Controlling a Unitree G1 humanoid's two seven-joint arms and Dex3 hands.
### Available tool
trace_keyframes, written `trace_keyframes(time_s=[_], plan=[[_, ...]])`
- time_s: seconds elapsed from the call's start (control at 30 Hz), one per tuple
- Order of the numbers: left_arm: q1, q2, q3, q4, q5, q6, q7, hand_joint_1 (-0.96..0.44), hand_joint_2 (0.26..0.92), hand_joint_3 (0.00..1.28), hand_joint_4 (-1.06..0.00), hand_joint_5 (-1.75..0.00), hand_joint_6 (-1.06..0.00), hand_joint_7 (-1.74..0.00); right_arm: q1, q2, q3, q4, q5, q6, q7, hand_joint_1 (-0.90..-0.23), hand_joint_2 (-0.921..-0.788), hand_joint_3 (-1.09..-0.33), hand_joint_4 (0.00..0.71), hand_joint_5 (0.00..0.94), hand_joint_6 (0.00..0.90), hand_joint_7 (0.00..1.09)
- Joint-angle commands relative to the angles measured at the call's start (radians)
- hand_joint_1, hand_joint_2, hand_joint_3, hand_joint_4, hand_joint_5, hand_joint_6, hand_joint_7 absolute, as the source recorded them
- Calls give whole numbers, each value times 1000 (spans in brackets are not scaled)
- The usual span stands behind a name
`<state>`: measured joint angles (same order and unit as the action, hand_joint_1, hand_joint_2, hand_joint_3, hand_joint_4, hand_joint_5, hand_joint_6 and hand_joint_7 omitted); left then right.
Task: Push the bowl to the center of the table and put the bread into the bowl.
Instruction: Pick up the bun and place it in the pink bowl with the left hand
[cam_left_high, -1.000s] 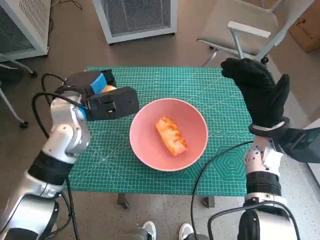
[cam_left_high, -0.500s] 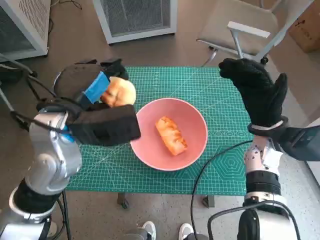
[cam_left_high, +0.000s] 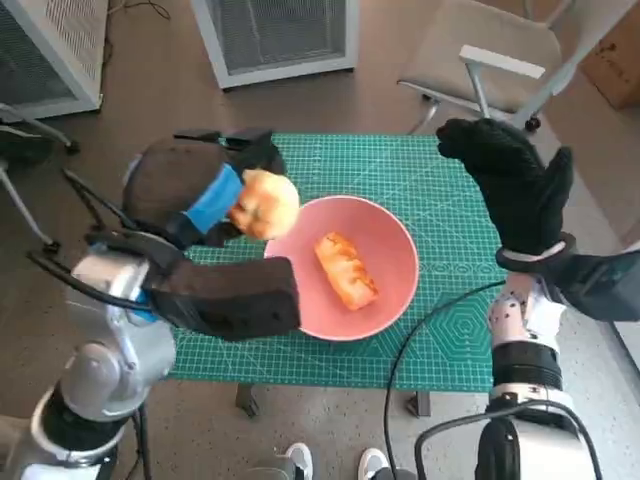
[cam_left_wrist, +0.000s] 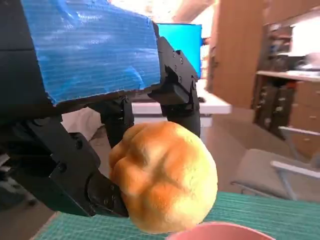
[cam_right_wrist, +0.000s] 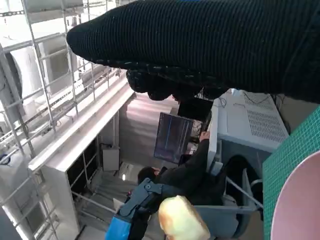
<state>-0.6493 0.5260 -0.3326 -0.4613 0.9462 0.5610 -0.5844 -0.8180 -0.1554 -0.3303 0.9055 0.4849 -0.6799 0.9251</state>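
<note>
The left hand (cam_left_high: 215, 195), black with blue tape across its back, is raised above the table's left part, and a round golden bread roll (cam_left_high: 264, 203) is clamped in its fingers (cam_left_wrist: 177, 100). The roll is held in the air just beside the left rim of the pink bowl (cam_left_high: 395, 270), overlapping that rim slightly in the head view (the left wrist view shows the roll above the rim, apart from it). The bowl is seated near the middle of the green cutting mat (cam_left_high: 455, 320) that covers the table. A second piece of bread, an elongated glazed pastry (cam_left_high: 346, 269), is seen lying inside the bowl. Further right, the gloved right hand (cam_left_high: 510, 185) is held up over the mat's right edge, well apart from the bowl; nothing is held in it and its fingers are spread. Behind the table, a grey chair (cam_left_high: 480, 45) is visible on the floor.
</note>
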Motion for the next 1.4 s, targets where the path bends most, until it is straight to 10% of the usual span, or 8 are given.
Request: trace_keyframes(time_s=[0.03, 1.13, 1.23, 1.4], plan=[[-3, -31, -11, -6, 32, -25, -4, 3, 857, 119, -808, -1015, -658, -1170, 4, -10, 0, 14, -9, 0, 3, -607, -921, -576, 156, 2, 211, 180], [-69, -243, -103, 442, -26, -216, 44, 2, 921, 165, -549, -1291, -536, -1288, 32, -9, 4, -23, -9, -3, -14, -619, -921, -582, 161, 2, 207, 183], [-59, -256, -80, 451, -76, -195, 25, 256, 921, 275, -441, -1455, -394, -882, 32, -8, 4, -21, -10, -6, -17, -615, -921, -581, 162, 2, 207, 184], [-44, -255, -66, 460, -123, -178, 19, -71, 842, 135, -259, -322, -319, -350, 33, -3, 10, -27, -19, -15, -34, -614, -921, -580, 163, 3, 206, 184]])
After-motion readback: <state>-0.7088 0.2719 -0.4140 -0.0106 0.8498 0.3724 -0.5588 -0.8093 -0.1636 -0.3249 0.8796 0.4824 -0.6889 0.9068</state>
